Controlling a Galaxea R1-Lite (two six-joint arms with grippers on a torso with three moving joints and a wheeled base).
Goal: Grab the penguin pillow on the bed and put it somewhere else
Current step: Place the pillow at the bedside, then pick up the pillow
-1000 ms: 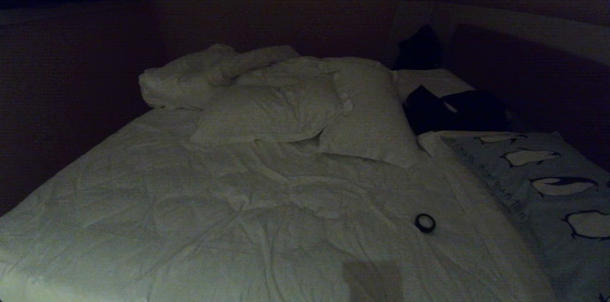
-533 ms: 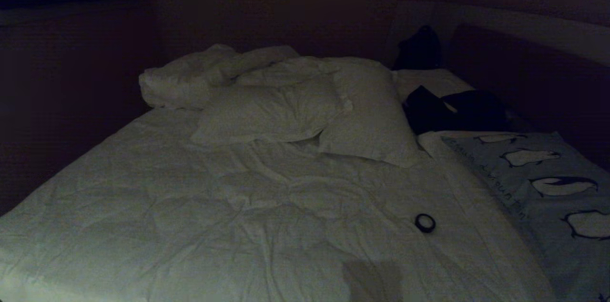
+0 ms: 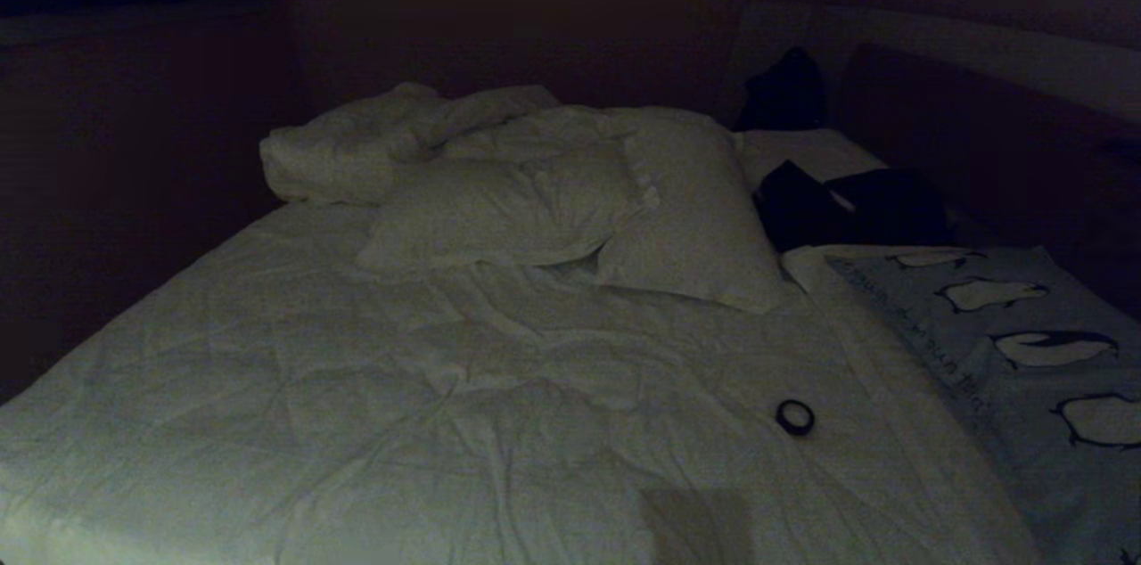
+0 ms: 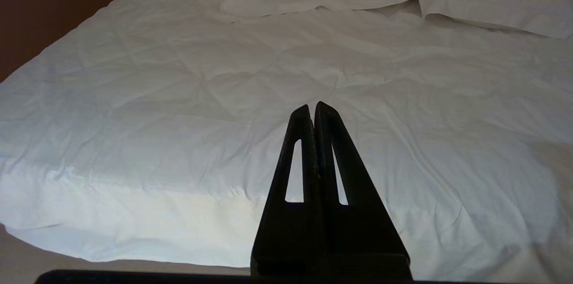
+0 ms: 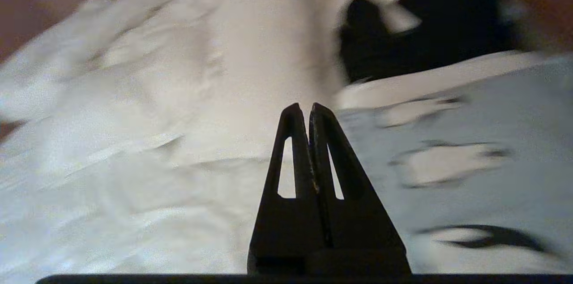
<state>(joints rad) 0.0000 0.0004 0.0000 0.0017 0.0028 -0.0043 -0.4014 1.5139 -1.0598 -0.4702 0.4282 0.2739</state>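
The penguin pillow [image 3: 1007, 342] lies flat at the right edge of the bed [image 3: 446, 405], and with the right gripper [image 5: 310, 105] pinched closed on nothing above it, a descent risks only poking the fabric; the left gripper [image 4: 313, 105] hangs closed too.

The wide bed with a wrinkled white quilted duvet [image 3: 446, 387] carries two plain white pillows [image 3: 570, 208] at the far side, dark clothing [image 3: 847, 204] far right, a blue-grey penguin-print pillow [image 3: 1025, 342] right, and a small black ring [image 3: 794, 416] near right.
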